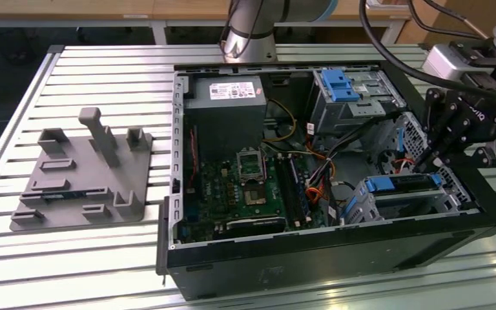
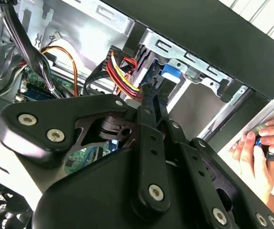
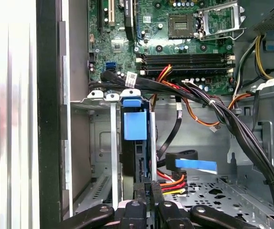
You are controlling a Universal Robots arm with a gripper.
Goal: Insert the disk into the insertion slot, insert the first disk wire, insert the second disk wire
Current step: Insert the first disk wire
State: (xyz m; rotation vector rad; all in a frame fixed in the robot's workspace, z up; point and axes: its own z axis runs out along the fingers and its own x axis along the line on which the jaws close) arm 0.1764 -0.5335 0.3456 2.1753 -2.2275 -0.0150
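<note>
End effector (image 3: 148,191): fingers drawn close together, apparently clamped on the end of a wire (image 3: 172,181).
Disk (image 3: 136,126): straight ahead of the fingertips, seated in the slot (image 3: 97,98), whose grey walls flank it on both sides.
Wire: red, yellow and black strands trail off just beside the fingertips.
Risk, misalignment: the disk's socket is hidden behind the fingers. A tilted plug would likely jam or bend its contacts.
Risk, snag: the black cable bundle (image 3: 222,114) crosses nearby, beyond the disk, and could catch the wire.
Risk, force: pressing too hard may skew the disk in its slot.
Risk, person: a hand (image 2: 255,152) rests outside the case wall (image 2: 213,38), off to the side. A wide swing could meet it.
</note>
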